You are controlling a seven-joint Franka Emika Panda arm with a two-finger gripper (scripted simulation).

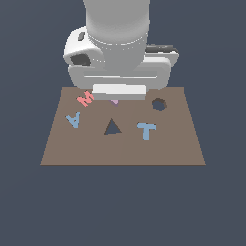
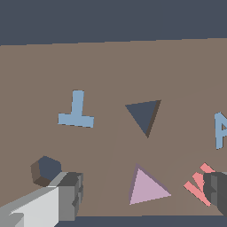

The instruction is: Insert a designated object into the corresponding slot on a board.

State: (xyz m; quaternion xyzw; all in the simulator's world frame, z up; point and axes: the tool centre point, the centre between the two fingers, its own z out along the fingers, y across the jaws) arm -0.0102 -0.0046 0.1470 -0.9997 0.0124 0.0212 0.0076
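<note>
In the wrist view, the fingers (image 2: 66, 195) are seen spread wide, one at either edge of the picture, and nothing is held between them. The gripper (image 2: 142, 201) is centred over the designated object (image 2: 146, 188), a pale lilac triangular piece lying flat on the board (image 2: 111, 66) beside the red M (image 2: 198, 186).

The piece is judged rigid, light and thin, probably smooth-sided; slippage is to be expected unless two flat edges are pinched squarely. A hold across opposing sides near the middle is advised.

Just beyond the piece lies the slot (image 2: 144, 115), a dark triangular cut-out, with the blue T (image 2: 76, 113) to one side and the blue A (image 2: 220, 131) to the other. The hexagonal hole (image 2: 45, 169) is not the target.

In the exterior view the piece (image 1: 114, 101) is almost wholly hidden beneath the arm. The only legible characters are the letters M, A and T; no brand marking is seen.
</note>
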